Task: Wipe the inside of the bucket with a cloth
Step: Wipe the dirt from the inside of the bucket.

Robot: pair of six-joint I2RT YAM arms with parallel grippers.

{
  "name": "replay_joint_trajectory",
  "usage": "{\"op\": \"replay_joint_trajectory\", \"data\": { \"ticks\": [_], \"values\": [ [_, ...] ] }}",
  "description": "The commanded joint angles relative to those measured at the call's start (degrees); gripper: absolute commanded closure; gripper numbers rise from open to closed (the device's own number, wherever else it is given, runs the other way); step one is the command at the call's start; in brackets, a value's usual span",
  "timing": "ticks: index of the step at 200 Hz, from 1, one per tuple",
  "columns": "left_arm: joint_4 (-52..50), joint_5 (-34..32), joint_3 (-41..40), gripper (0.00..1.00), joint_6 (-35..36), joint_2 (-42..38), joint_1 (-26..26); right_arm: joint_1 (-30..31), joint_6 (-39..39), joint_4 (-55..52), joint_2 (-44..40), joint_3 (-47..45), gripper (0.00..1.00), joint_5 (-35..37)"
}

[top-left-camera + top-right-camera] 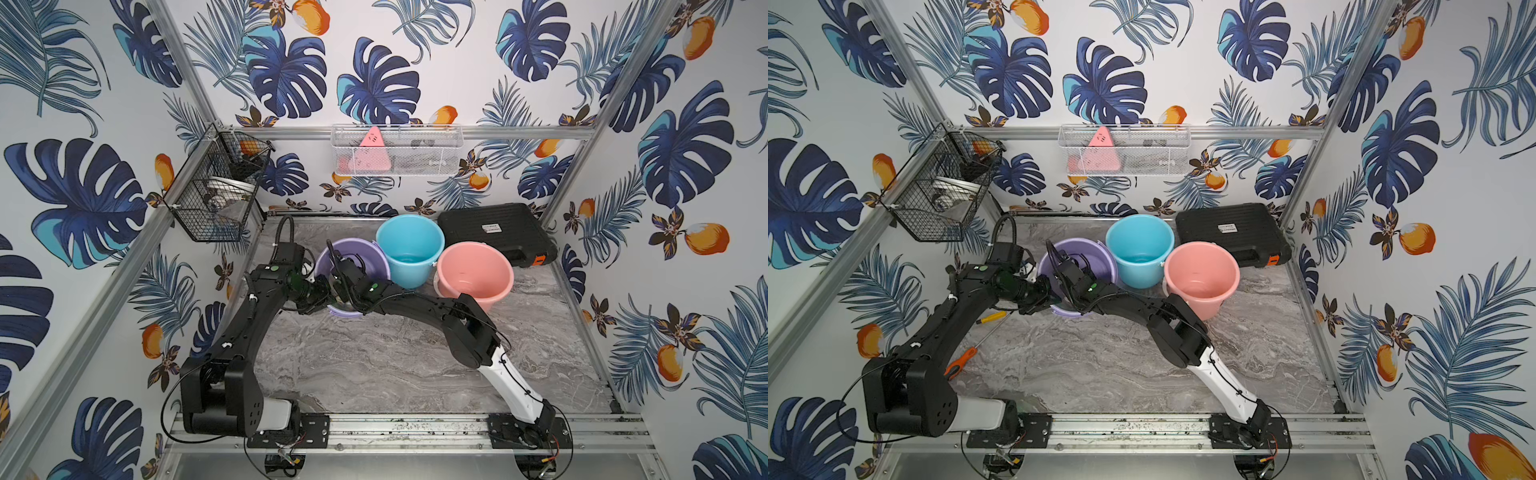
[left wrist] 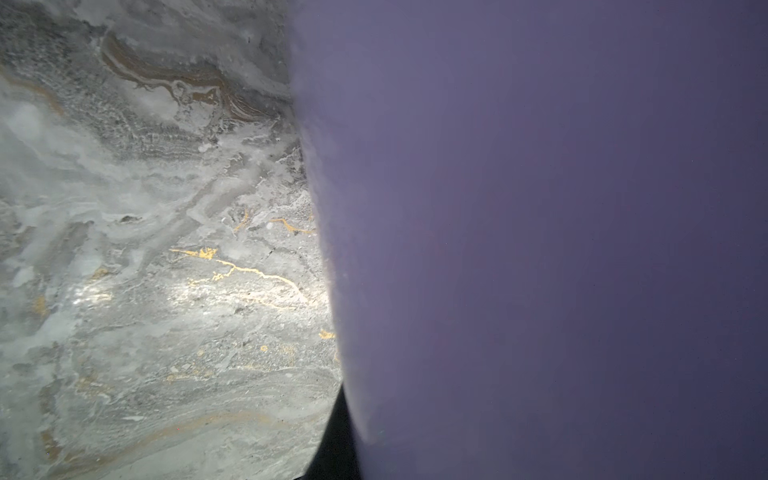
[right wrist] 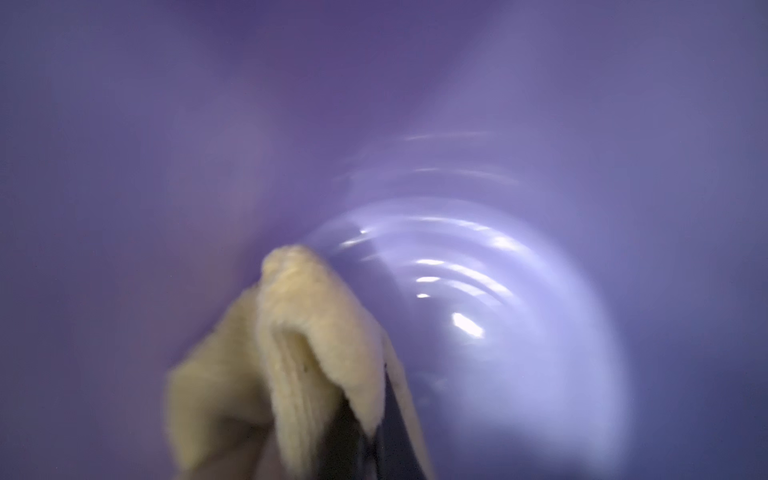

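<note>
- Left wrist view presses close to the purple bucket [image 2: 540,208]; the left gripper [image 1: 312,303] looks clamped on its near rim, steadying it.
- Inside, the right gripper [image 3: 365,436] pinches the bunched cloth [image 3: 291,353] near the wall.
- Wiping is the step in hand, I judge; next, sweep the cloth across the shiny floor [image 3: 478,291] beyond.

Both top views were bright and evenly lit, with only soft shadows on the worktop [image 1: 395,365], while the wrist views were dim and blurred, the purple bucket [image 3: 540,124] close and out of focus, white glare streaking its bottom beside the smeared cloth [image 3: 299,353].
</note>
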Motion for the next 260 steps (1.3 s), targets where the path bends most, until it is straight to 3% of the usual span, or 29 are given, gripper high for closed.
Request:
{"op": "replay_joint_trajectory", "data": {
  "ticks": [1,56,95,126,170,206,260],
  "values": [
    [-2.15,6.34,-0.26,1.0,2.6,0.33,-0.85,0.34,-0.37,4.91,-3.43,0.0,1.0,-18.08],
    [0.91,2.83,-0.53,1.0,-1.09,0.32,-0.76,-0.76,0.59,3.36,-10.85,-4.73,1.0,-27.03],
    [-0.27,2.76,-0.19,1.0,-0.05,0.0,-0.92,-0.76,1.08,15.79,-13.72,-9.76,1.0,-9.35],
    [-0.96,2.02,-0.26,1.0,0.27,-0.29,-0.9,-0.68,-1.05,17.82,-10.15,-4.06,1.0,7.77],
    [-1.48,-3.76,1.14,1.0,-0.51,-0.53,-0.77,-0.76,-12.22,23.52,-8.4,-2.58,1.0,23.4],
    [-1.62,-9.7,2.4,1.0,-1.96,-1.23,-0.8,-0.72,-21.35,22.77,-9.3,-3.21,1.0,28.1],
    [-1.59,-14.73,5.56,1.0,-4.29,-2.5,-0.79,3.1,-23.59,13.19,-9.38,-7.23,1.0,32.76]
  ]
}}
